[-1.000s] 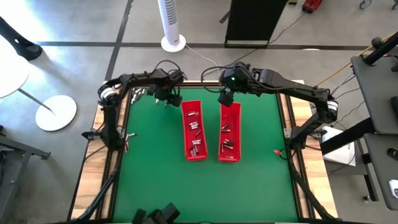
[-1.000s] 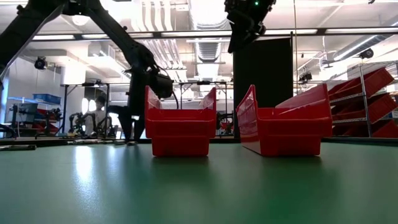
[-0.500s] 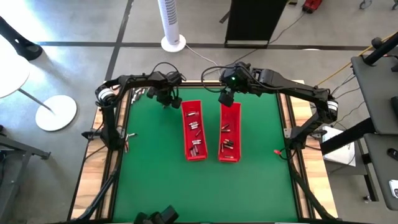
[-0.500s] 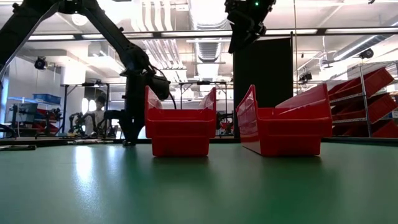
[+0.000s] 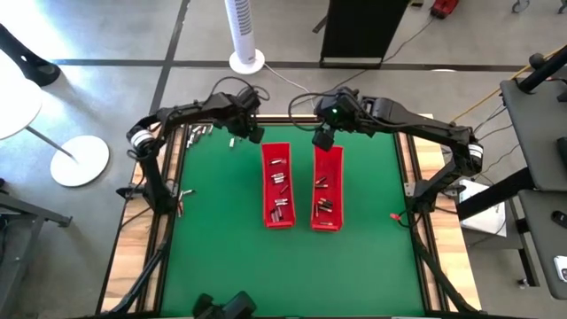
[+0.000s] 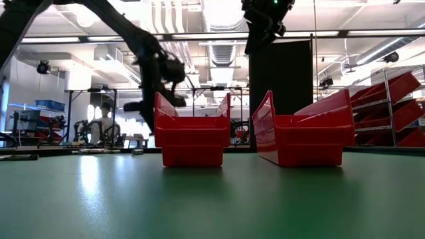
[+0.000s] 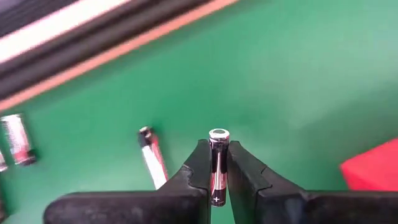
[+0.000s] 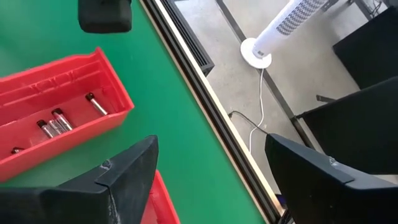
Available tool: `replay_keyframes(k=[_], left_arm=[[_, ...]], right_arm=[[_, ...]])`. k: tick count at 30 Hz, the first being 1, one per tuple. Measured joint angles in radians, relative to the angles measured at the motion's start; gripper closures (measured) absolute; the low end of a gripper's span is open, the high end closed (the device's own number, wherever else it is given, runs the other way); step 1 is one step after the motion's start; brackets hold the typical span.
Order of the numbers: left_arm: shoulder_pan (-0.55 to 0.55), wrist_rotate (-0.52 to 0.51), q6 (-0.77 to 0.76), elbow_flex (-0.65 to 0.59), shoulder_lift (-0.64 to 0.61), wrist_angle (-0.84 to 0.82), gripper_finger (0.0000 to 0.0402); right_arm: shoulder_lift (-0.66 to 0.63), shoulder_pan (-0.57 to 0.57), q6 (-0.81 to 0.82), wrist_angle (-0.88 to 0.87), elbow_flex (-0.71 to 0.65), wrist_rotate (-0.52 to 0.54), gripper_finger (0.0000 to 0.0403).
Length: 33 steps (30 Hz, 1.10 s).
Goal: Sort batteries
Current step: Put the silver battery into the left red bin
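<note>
My left gripper hangs above the green table by the far end of the left red tray, shut on one dark battery with a silvery end. More batteries lie loose on the table below it and in the far left corner. Several batteries lie in the left tray and in the right red tray. My right gripper hangs open high over the right tray's far end, fingers wide apart, nothing between them. My left gripper pinches the battery's dark body between its two fingers. The battery lies along the fingers, and its silvery end sticks out past the fingertips toward the table. It is lifted clear of the table.
The two trays stand side by side mid-table, long sides running near to far. A dark frame and wooden rim border the table. A white fan stands on the floor beyond the far edge. Bare green table lies in front.
My left gripper has shut on a battery down at the table, then risen with it and gone toward the left tray's far end. The battery is now lifted clear of the table. My right gripper has kept still.
</note>
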Motion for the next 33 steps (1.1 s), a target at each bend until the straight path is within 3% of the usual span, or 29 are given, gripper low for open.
replay_keyframes(k=[7,13,23,28,33], left_arm=[[-0.027,-0.044,-0.030,0.050,-0.136,-0.015,0.0393],[-0.174,-0.034,0.008,0.073,-0.232,-0.003,0.0393],[-0.457,-0.035,0.193,0.048,-0.231,0.038,0.0393],[-0.502,-0.032,0.277,0.035,-0.233,0.094,0.0393],[-0.513,-0.012,0.371,0.026,-0.216,0.086,0.0393]], right_arm=[[-0.001,0.000,-0.041,0.001,0.029,0.000,0.0112],[-0.002,0.000,-0.118,0.000,0.031,0.000,0.0100],[-0.031,0.000,-0.243,-0.057,0.032,0.000,0.0107],[-0.106,0.001,-0.222,-0.088,0.032,0.000,0.0120],[-0.219,0.002,-0.076,-0.164,0.031,-0.011,0.0130]])
